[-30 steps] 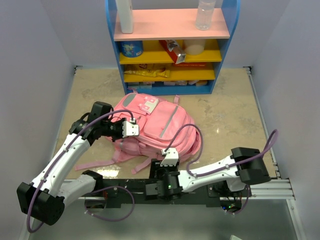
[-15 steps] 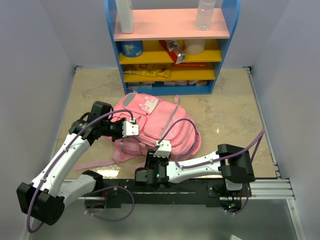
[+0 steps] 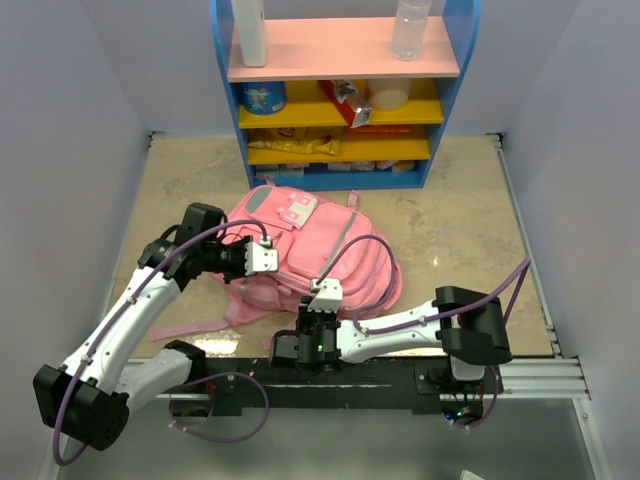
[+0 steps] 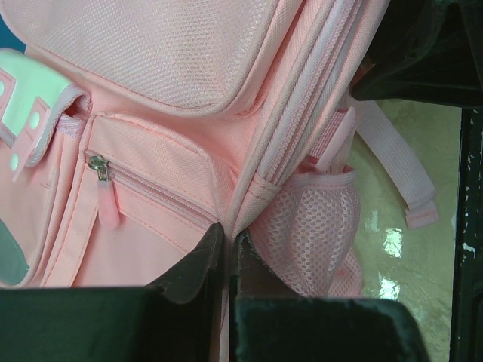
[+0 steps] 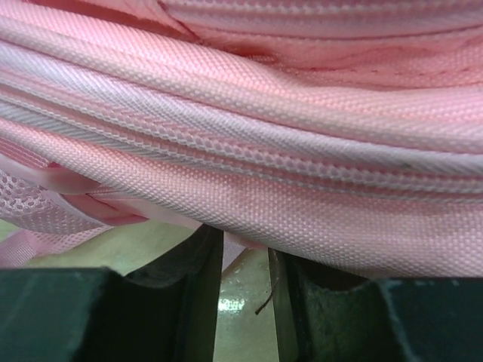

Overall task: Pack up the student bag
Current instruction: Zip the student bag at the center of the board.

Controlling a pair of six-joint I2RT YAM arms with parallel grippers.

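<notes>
The shiny tan worktop [image 3: 460, 230] holds the pink student bag [image 3: 300, 250], lying just in front of the blue shelf [image 3: 330, 45].

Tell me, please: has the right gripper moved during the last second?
Yes. In the top view the right gripper has moved left along the base rail and a little forward, toward the pink backpack.
</notes>
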